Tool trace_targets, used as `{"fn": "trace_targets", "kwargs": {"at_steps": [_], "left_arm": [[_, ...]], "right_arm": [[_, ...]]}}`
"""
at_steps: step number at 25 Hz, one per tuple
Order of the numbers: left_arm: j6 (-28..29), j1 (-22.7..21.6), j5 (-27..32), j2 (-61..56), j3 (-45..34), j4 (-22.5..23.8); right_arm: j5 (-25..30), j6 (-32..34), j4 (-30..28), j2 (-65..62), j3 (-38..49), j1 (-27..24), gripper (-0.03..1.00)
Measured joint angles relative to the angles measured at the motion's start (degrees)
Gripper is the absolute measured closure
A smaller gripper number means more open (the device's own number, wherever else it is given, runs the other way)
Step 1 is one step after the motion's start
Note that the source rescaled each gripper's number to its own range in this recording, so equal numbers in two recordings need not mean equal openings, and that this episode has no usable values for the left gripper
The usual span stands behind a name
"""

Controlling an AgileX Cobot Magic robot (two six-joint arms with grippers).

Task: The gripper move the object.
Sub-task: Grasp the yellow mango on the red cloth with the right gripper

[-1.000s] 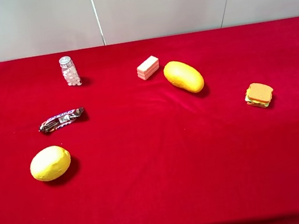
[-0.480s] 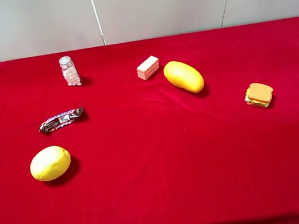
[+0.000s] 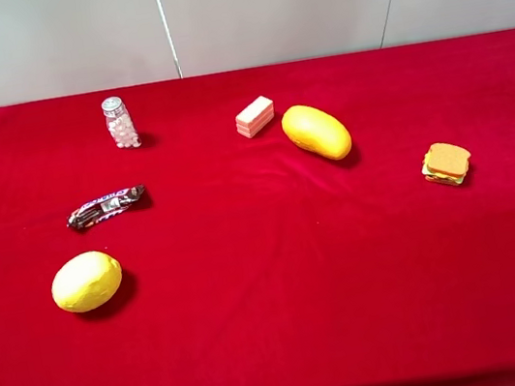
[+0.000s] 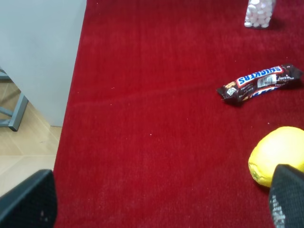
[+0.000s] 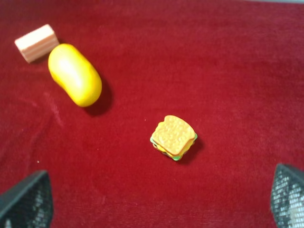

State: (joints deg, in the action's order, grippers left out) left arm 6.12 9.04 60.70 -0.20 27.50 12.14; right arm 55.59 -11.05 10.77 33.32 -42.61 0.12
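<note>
Since nothing on the desk (image 3: 279,327) has shifted over the last second, we find the high view just as it was. The mango (image 3: 316,132) lies toward the far side, right of the middle, just beside a pink wafer block (image 3: 255,117) and well apart from the lemon (image 3: 86,281) at the near left. A candy bar (image 3: 107,206), a jar (image 3: 119,123) of white pellets and a toy sandwich (image 3: 446,164) lie apart from one another.

In the left wrist view we read "SNICKERS" on the candy bar's wrapper. The left gripper (image 4: 159,202) hangs over the desk near its left edge. Its jaws are spread wide with nothing between them, and the lemon is partly hidden behind one tip.

In the right wrist view the right gripper (image 5: 156,199) looks down on the cloth, its jaws spread wide and empty. The mango lies untouched beyond the sandwich, with the wafer block at its far end.
</note>
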Motion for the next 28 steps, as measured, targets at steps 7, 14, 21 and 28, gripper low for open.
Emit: {"fn": "trace_targets", "kwargs": {"at_steps": [7,14,21,28], "left_arm": [[0.0,0.0,0.0,0.0,0.0,0.0],[0.0,0.0,0.0,0.0,0.0,0.0],[0.0,0.0,0.0,0.0,0.0,0.0],[0.0,0.0,0.0,0.0,0.0,0.0]], "right_arm": [[0.06,-8.6,1.26,9.89,-4.76,0.0,-0.03],[0.17,-10.63,1.27,19.53,-10.03,5.4,-0.03],[-0.28,-10.94,1.0,28.38,-14.34,11.73,-0.03],[-2.99,-11.14,0.92,35.39,-16.79,15.89,-0.03]]}}
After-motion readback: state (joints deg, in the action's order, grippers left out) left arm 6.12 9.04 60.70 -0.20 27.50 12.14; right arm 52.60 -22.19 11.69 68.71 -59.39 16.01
